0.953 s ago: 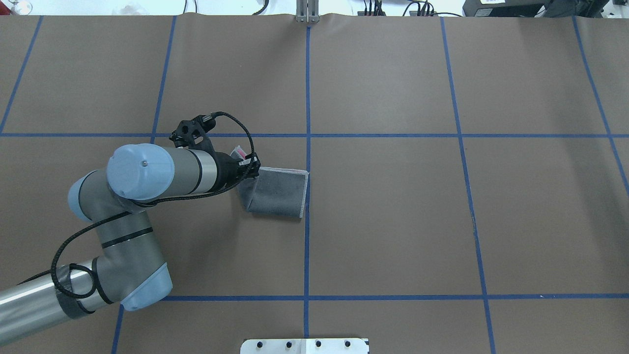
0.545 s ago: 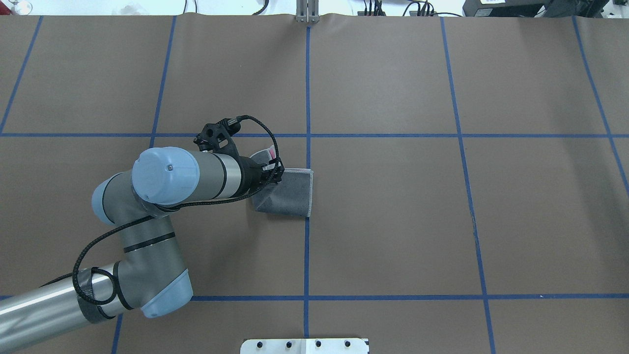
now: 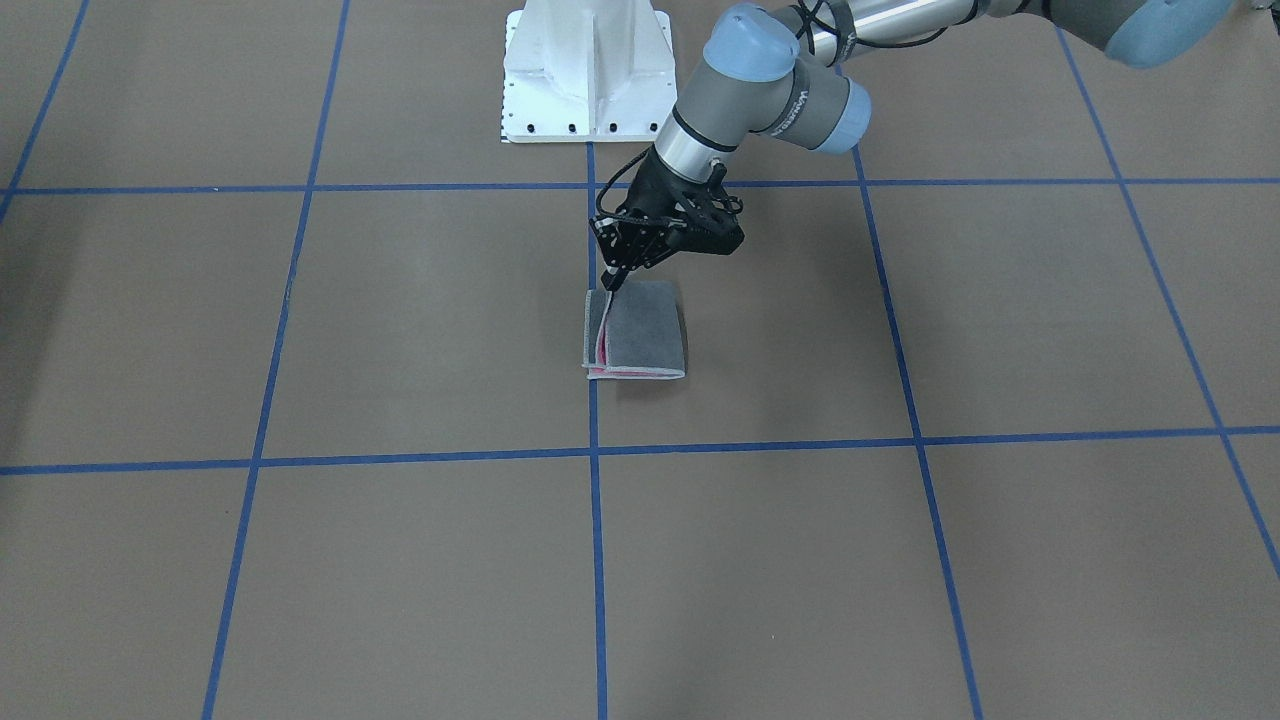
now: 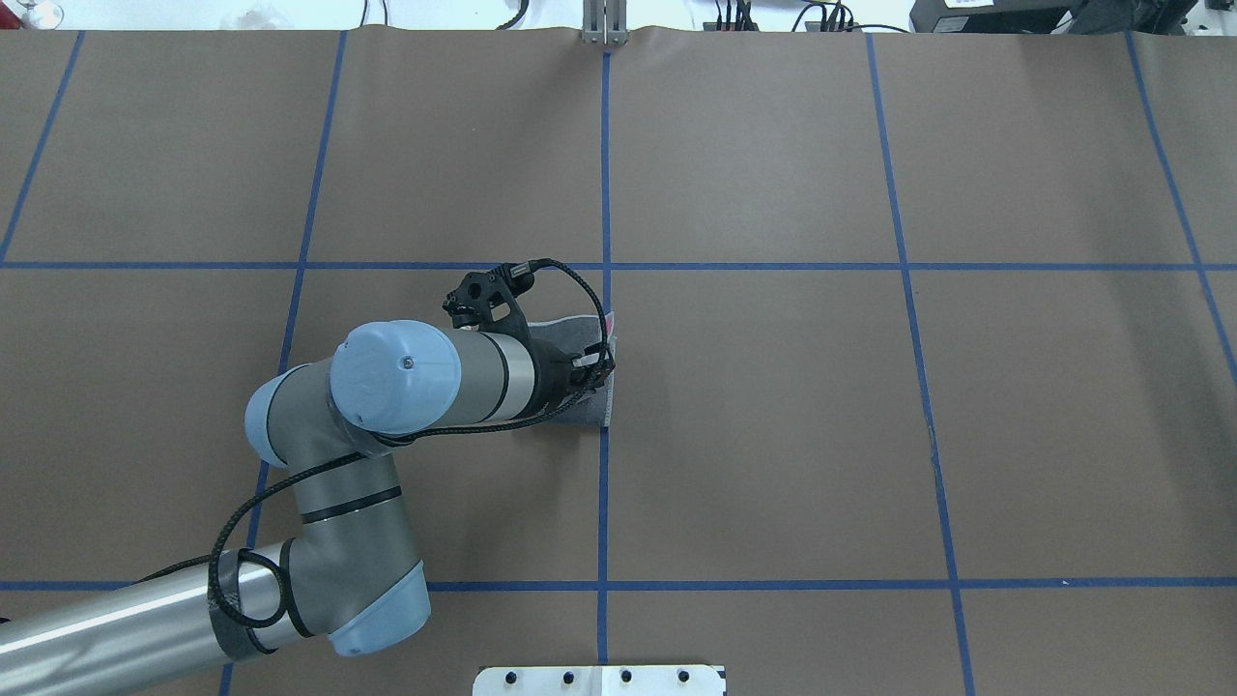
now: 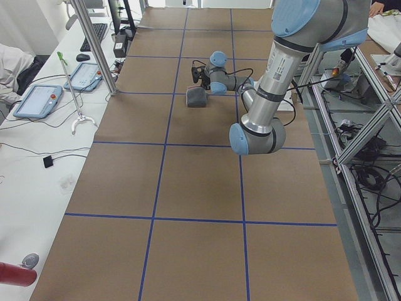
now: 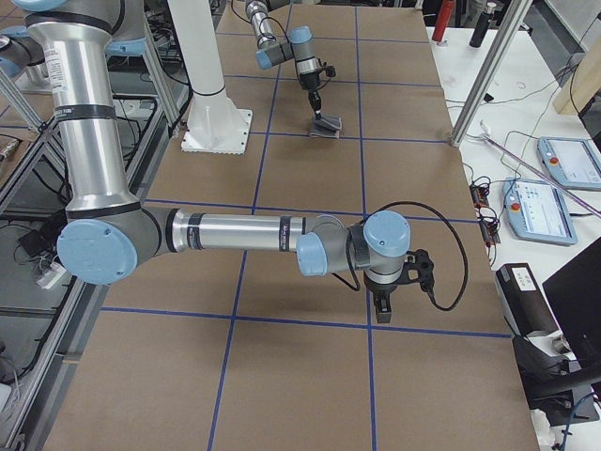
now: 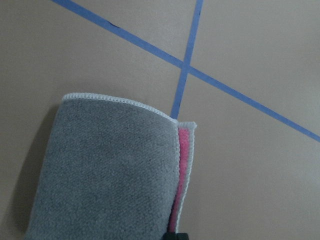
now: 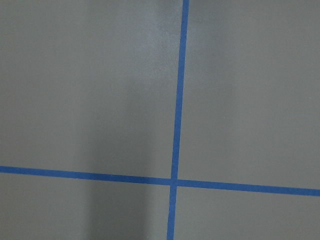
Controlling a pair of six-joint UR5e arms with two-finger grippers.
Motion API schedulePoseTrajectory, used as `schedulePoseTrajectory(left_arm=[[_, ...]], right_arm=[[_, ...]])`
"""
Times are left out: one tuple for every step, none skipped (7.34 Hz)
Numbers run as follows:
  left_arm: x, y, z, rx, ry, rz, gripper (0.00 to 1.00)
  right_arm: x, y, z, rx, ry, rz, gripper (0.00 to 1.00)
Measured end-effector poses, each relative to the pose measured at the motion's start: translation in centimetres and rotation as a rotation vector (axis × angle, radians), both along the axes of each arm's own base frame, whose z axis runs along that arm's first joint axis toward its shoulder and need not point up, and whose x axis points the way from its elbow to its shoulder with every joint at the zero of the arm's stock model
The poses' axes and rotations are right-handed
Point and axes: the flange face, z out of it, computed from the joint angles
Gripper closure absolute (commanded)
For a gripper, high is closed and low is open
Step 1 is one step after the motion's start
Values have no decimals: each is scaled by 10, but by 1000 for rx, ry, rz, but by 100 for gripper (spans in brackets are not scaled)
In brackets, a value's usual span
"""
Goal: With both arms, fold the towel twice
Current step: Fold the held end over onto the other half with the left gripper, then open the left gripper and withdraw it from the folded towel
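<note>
On the brown table (image 3: 400, 300), left claw (image 3: 609, 287) clenched on a corner of the folded towel (image 3: 647, 332); right claw (image 6: 382, 311), state unclear.

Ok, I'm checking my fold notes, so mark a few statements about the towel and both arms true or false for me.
1. The towel lies folded with its dark grey face up. True.
2. The left gripper pinches the towel at one corner. True.
3. The right arm reaches over the towel as well. False: it hangs over the table far from the towel, and its wrist view shows only blue tape lines.
4. No pink shows anywhere. False: a pink strip shows between the layers at the open edge.
</note>
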Motion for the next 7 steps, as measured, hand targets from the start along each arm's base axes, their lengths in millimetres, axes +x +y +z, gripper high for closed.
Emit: schedulePoseTrajectory(left_arm=[[6,-1,1,1,-11,-4,4],[9,-2,2,2,-17,-6,0],[10,-2,3,5,-20,-5,0],[10,-2,3,9,-21,-3,0],[9,-2,3,21,-25,2,0],[6,-3,3,48,-34,13,0],[1,-7,5,83,-50,30,0]], right_arm=[[0,0,0,0,0,0,0],[0,0,0,0,0,0,0],[0,0,0,0,0,0,0],[0,0,1,-1,0,0,0],[0,1,1,-1,0,0,0],[0,1,2,-2,0,-1,0],[0,4,5,-7,0,-2,0]])
